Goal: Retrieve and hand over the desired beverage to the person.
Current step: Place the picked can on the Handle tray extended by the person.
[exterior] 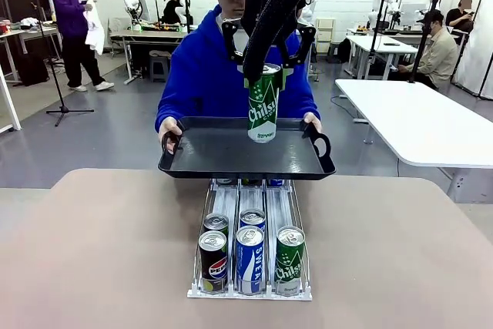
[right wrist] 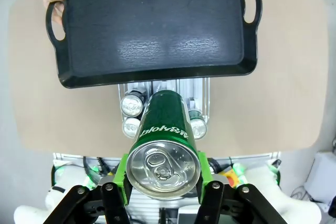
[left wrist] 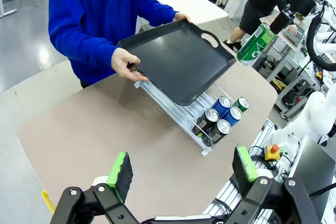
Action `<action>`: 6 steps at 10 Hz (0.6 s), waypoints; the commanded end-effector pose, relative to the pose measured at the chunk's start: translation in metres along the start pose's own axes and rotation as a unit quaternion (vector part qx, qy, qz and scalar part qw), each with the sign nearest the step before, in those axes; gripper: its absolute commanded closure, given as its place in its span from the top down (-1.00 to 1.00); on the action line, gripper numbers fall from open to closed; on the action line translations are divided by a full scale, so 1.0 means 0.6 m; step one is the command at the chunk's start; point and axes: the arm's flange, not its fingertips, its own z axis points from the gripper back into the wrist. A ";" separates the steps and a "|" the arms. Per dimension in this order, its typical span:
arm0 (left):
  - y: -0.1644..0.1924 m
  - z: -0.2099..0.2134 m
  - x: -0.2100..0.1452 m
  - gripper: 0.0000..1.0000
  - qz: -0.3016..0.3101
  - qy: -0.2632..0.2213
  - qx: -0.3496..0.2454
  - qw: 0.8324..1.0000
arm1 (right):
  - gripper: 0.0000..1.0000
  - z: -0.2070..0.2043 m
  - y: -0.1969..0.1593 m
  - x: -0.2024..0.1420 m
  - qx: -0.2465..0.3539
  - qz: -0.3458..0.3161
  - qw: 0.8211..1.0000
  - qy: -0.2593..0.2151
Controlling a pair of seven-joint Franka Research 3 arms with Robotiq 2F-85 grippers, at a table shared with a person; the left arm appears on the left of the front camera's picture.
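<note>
Off the tabletop's left edge, high and empty, green pads [left wrist: 121, 174] spread wide: the left gripper [left wrist: 182, 174]. Across the far edge, held by its two handles by the person in the royal-blue hoodie [exterior: 200, 75]: a flat black plastic tray [exterior: 223, 152], bare, jutting over the silver metal can rack [exterior: 231, 199] at mid-table. At the rack's near end, left to right: a black Pepsi can [exterior: 212, 261], a blue can [exterior: 249, 258], a green can [exterior: 290, 261]. In the air above the rack, apparently short of the tray: the tall green-and-white soda can [exterior: 263, 113], clamped near its top by the right gripper [exterior: 266, 75]. Probably full, so moderately heavy; thin-walled, smooth, easy to dent or let slide. Best held around the cylindrical side with modest squeeze, kept upright.
</note>
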 end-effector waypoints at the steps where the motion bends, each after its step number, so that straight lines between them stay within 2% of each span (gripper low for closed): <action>1: 0.002 0.002 0.000 1.00 -0.010 -0.006 -0.006 1.000 | 0.15 -0.003 -0.017 0.038 -0.010 0.004 1.000 0.013; 2: 0.002 0.002 0.000 1.00 -0.010 -0.006 -0.006 1.000 | 0.15 -0.009 -0.033 0.076 0.003 -0.017 1.000 0.017; 6: 0.002 0.002 0.000 1.00 -0.010 -0.006 -0.006 1.000 | 0.15 -0.046 -0.080 0.213 0.026 -0.013 0.999 0.029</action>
